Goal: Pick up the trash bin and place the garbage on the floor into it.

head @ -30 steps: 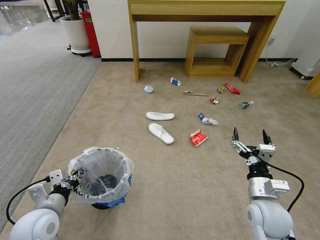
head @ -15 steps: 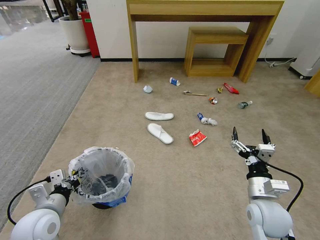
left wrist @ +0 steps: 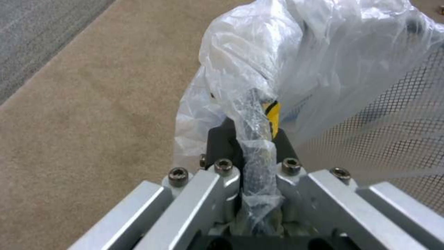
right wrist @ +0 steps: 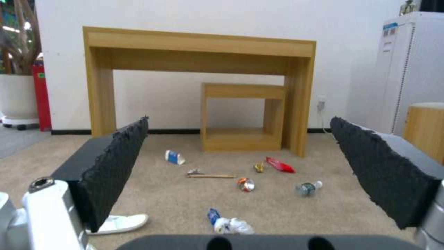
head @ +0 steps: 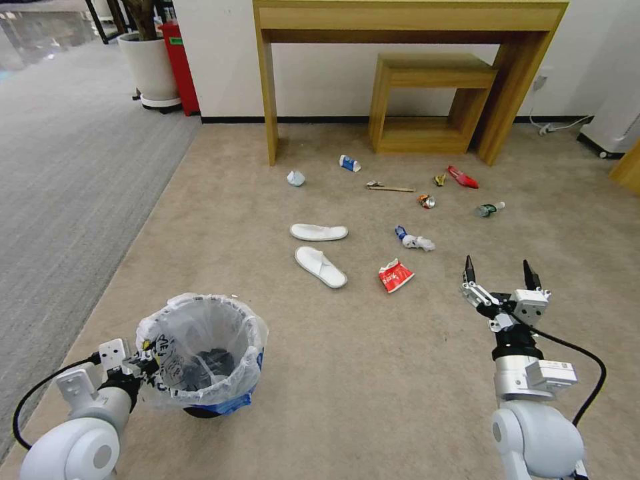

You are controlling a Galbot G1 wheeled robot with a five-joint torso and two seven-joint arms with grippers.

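The blue trash bin [head: 202, 353], lined with a white bag, stands on the beige floor [head: 373, 373] at the near left. My left gripper [head: 141, 358] is shut on the trash bin's rim and bag [left wrist: 259, 114]. Ahead lies the garbage: two white slippers [head: 319, 232] [head: 321, 267], a red-white carton [head: 396, 275], crumpled paper [head: 417, 241], a cup [head: 349, 163], a stick [head: 390, 188], a can [head: 427, 201], wrappers [head: 463, 177] and a bottle [head: 489, 209]. My right gripper [head: 497, 267] [right wrist: 239, 119] hangs open and empty, right of the carton.
A tall wooden table [head: 407, 20] with a small wooden stool [head: 430, 100] under it stands against the wall behind the litter. A grey striped carpet [head: 60, 173] runs along the left, with a planter [head: 150, 67] and red bin [head: 180, 60] at the back.
The whole head view has shifted a touch to the left. Neither arm and none of the litter has visibly moved.
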